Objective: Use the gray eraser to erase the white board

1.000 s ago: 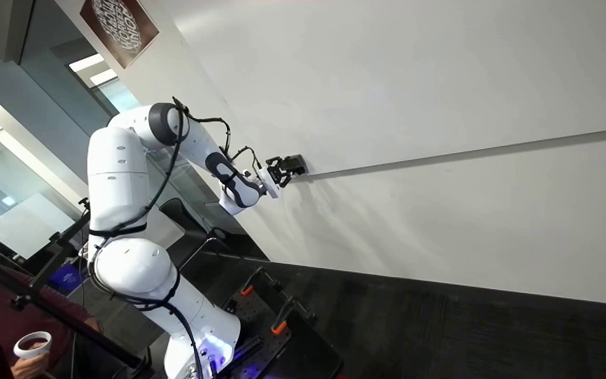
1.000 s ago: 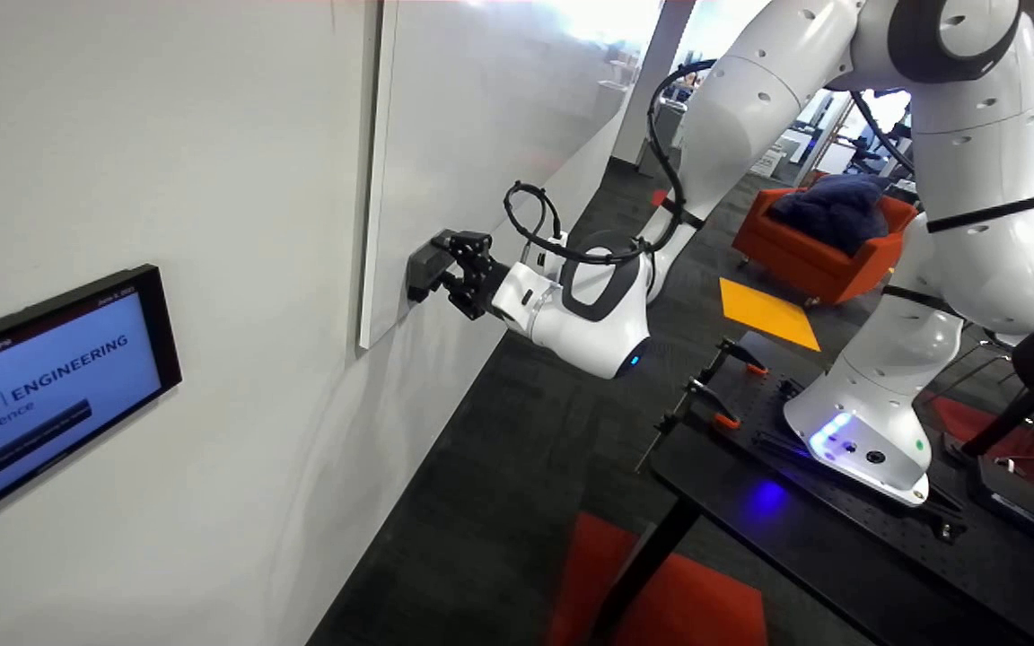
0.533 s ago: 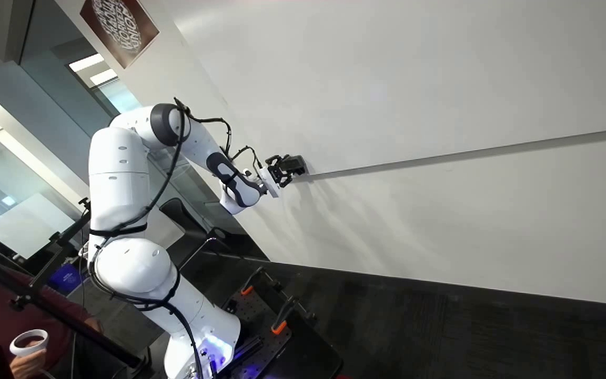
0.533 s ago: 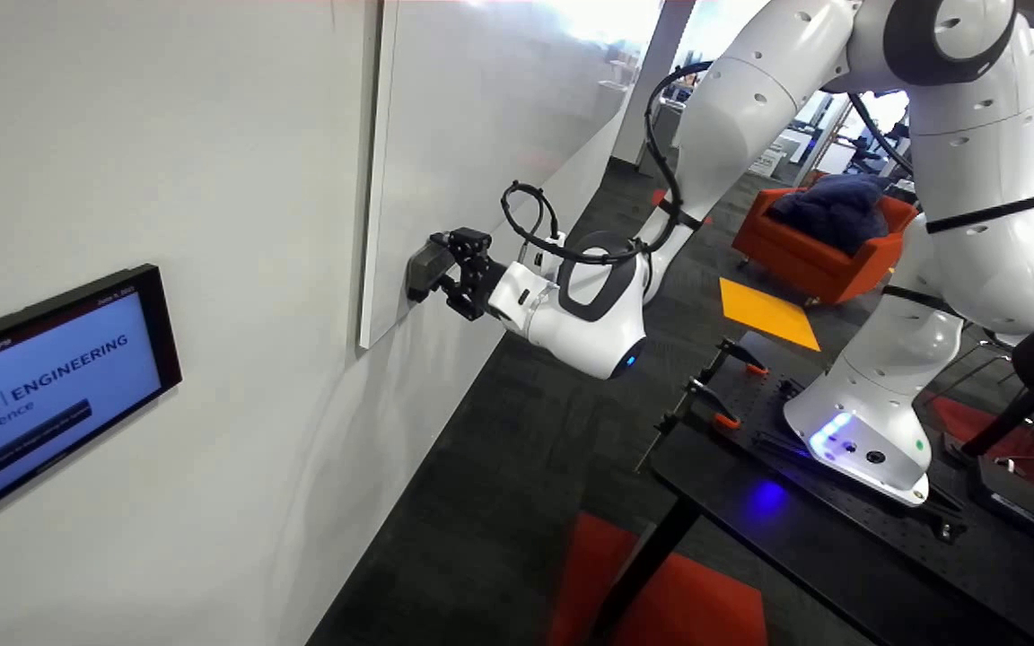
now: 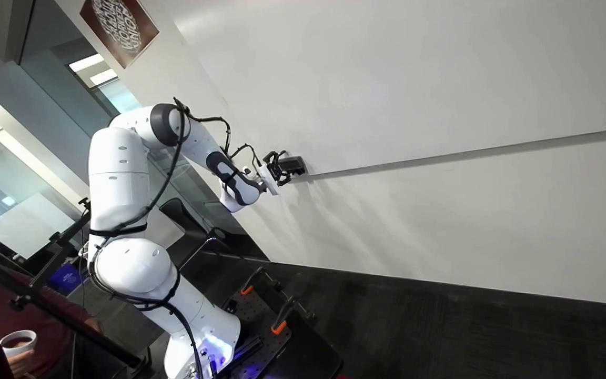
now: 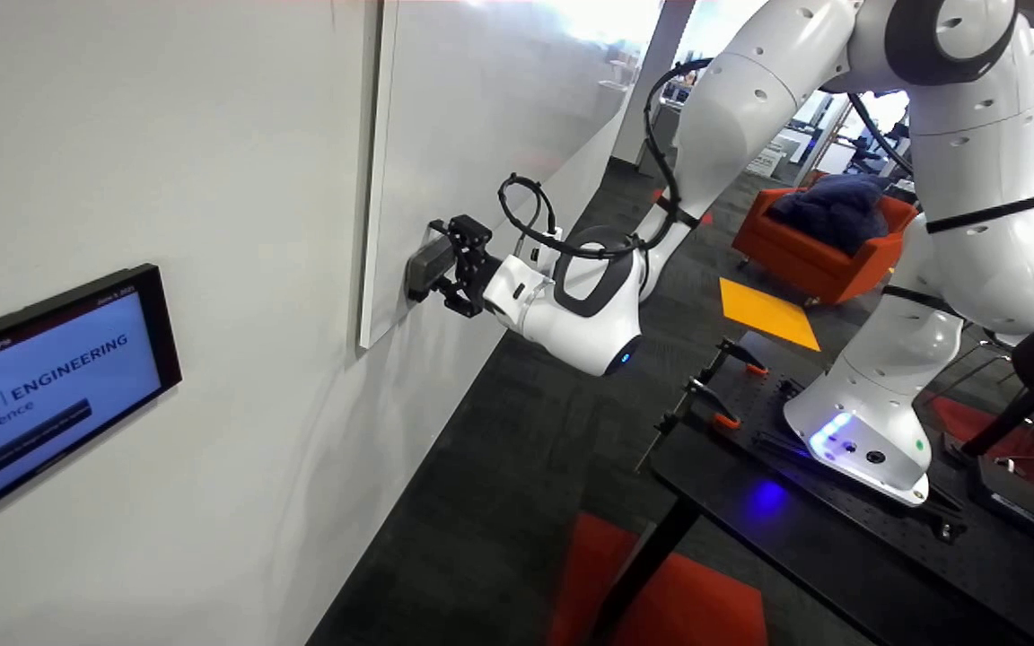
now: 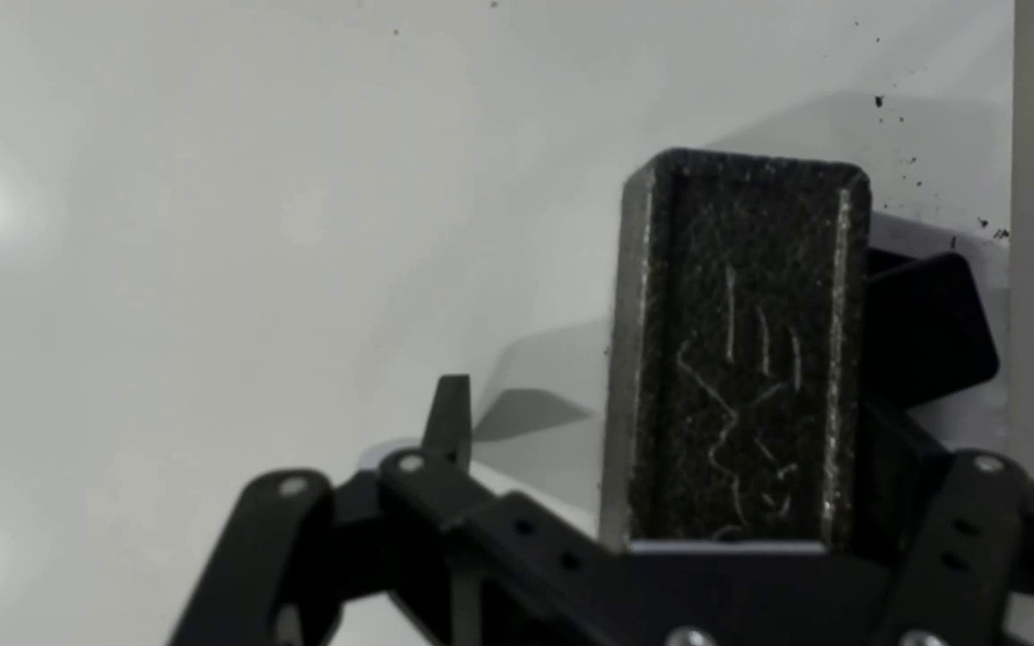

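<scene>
The gray eraser (image 7: 750, 359), a dark block with pale scratches on its back, lies against the white board (image 7: 257, 269) close to the board's edge. In both exterior views the eraser (image 5: 295, 165) sits at the lower corner of the board (image 5: 413, 79), just above its gray rail (image 5: 466, 154). My gripper (image 7: 692, 386) stands open around the near part of the block. One of its fingers (image 7: 452, 417) is well apart from the eraser; the opposite finger is close beside it, partly hidden, and whether it touches I cannot tell.
Small dark specks (image 7: 879, 101) dot the board near its edge. A wall screen (image 6: 59, 386) hangs beyond the board's corner. The arm's black table (image 6: 777, 502) carries clamps, and an orange armchair (image 6: 827, 229) stands behind. A person holds a white ring-shaped controller (image 5: 18, 339).
My fingers have spread, the upper one swinging up off the eraser. The hand has shifted slightly upward, while the block has stayed in place against the board.
</scene>
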### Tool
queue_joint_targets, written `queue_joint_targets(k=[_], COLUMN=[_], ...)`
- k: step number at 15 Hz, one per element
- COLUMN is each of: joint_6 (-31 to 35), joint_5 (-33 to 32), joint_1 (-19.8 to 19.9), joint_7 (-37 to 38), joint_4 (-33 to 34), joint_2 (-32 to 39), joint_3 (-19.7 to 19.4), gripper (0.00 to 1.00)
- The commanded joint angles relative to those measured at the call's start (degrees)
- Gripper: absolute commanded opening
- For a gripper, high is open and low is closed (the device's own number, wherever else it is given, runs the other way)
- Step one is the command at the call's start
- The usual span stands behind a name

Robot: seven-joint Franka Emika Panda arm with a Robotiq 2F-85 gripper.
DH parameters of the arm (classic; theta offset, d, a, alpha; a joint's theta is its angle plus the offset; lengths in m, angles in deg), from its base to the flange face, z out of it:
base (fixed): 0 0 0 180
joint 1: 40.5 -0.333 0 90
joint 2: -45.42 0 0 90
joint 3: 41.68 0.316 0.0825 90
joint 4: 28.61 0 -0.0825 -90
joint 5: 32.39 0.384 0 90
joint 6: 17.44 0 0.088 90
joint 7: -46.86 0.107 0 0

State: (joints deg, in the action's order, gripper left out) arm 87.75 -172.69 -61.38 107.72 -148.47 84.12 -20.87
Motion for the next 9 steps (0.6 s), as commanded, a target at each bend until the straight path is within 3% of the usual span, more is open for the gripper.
queue_joint_targets(k=[1,9], joint_6=[-1.4,-1.4], joint_5=[2.5,10.0], joint_1=[0.2,0.2], joint_7=[-1.7,-5.8], joint_4=[-1.6,-6.4], joint_2=[-1.1,-5.4], joint_3=[0.9,2.2], gripper=[1.00,1.00])
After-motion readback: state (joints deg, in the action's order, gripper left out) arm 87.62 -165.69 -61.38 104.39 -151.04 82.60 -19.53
